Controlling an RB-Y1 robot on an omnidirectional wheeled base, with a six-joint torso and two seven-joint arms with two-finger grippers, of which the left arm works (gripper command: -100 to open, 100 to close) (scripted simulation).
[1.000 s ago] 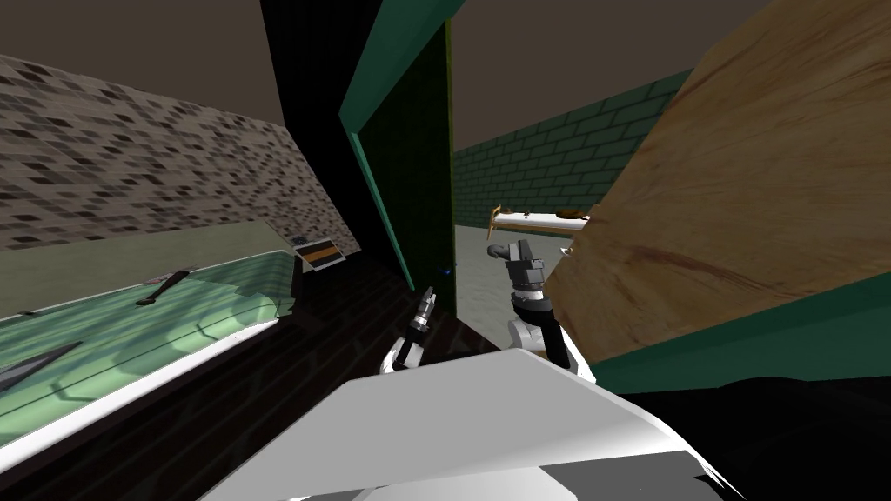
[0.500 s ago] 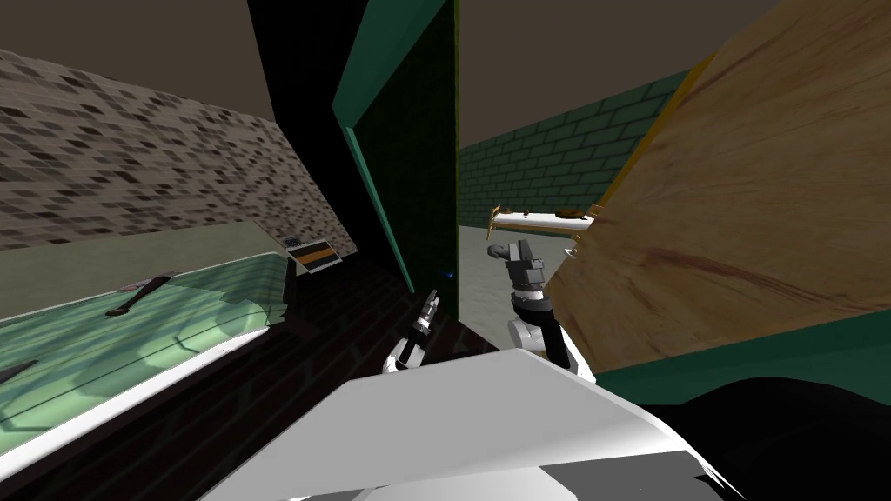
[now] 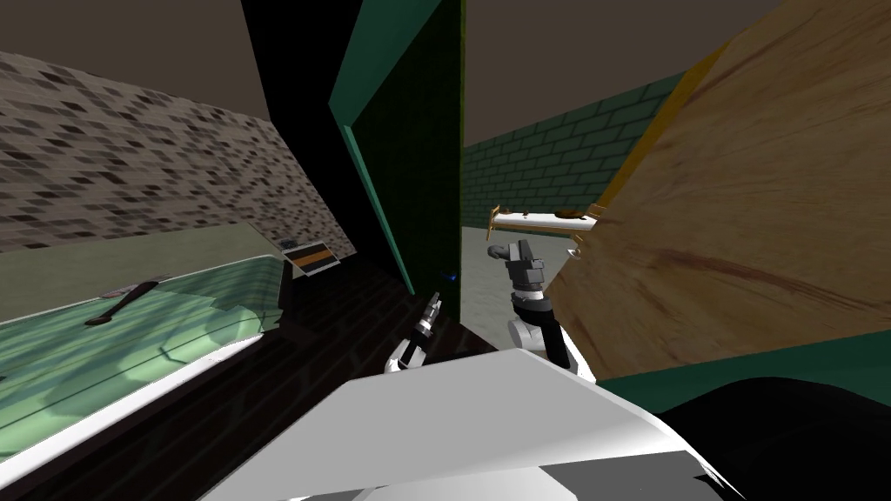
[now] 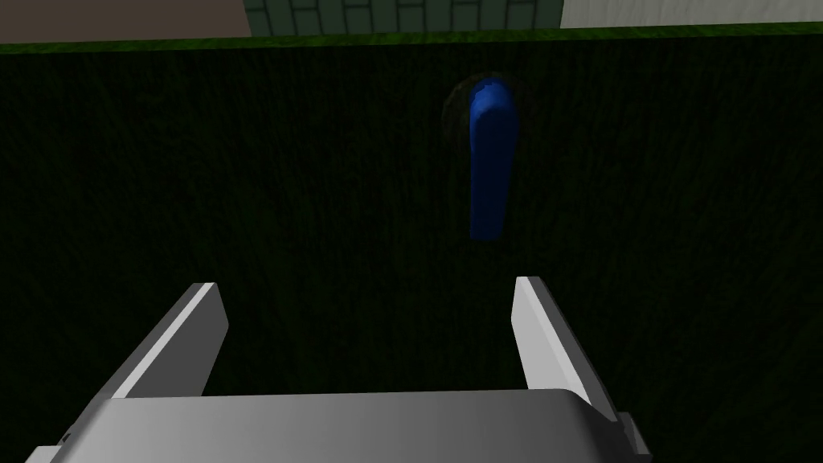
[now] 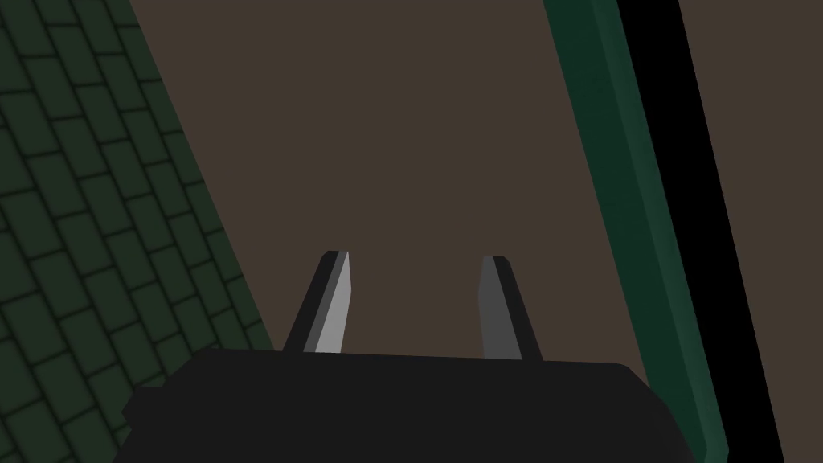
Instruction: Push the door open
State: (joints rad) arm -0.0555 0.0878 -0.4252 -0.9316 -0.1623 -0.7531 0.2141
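Observation:
The door (image 3: pixel 416 174) is a dark green panel standing ajar in a teal frame (image 3: pixel 358 148), with its free edge toward the tiled room beyond. Its blue lever handle (image 3: pixel 450 277) sits low near that edge. In the left wrist view the door face (image 4: pixel 241 177) is close ahead, and the blue handle (image 4: pixel 490 165) lies just beyond one fingertip. My left gripper (image 3: pixel 432 304) (image 4: pixel 368 285) is open with nothing between its fingers, right in front of the door. My right gripper (image 3: pixel 522 252) (image 5: pixel 415 259) is raised beside the opening, open and empty.
A large wooden panel (image 3: pixel 748 217) with a yellow edge stands close on the right. A white bar with gold ends (image 3: pixel 535 223) juts out beside it. A green bed (image 3: pixel 130 330) lies on the left, with a small striped frame (image 3: pixel 313 257) past it. Black area shows behind the door frame.
I have moved forward a little: the bed has slid left in the head view and the door's free edge has shifted right. My left gripper has edged toward the door.

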